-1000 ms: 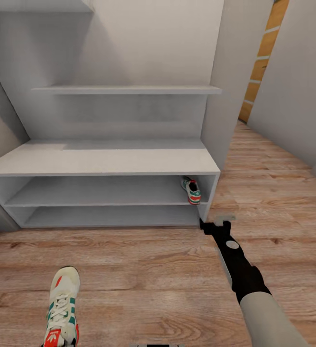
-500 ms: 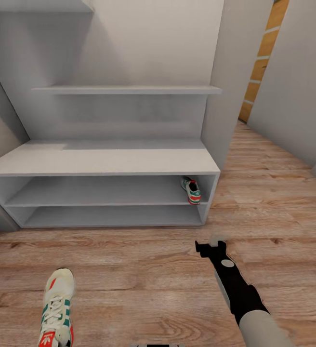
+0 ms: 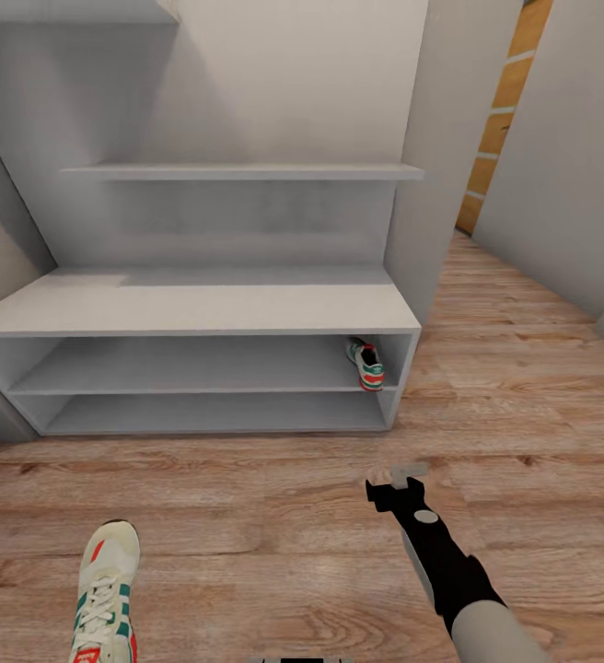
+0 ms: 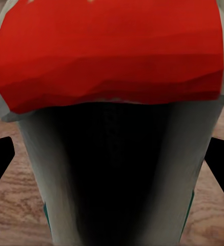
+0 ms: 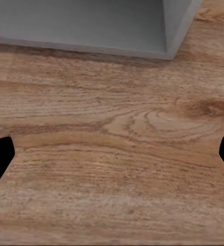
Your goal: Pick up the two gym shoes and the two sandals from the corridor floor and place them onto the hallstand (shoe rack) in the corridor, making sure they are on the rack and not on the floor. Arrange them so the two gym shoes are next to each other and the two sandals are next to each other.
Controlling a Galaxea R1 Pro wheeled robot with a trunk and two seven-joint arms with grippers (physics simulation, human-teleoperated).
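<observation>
Right claw pulled back from hallstand corner over last second, fingers wide, empty above corridor floor. One gym shoe on upper shelf, right end. Second gym shoe between left claw's spread fingers; grip unclear. Slid toward robot.

Floor wood-grain plank, matt; hallstand smooth matt grey-white; sneaker seemingly cloth.

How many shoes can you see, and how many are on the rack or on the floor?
Gym shoe on the hallstand's upper shelf level: 1
Gym shoe over the corridor floor: 1
Sandals: 0
Total: 2
</observation>
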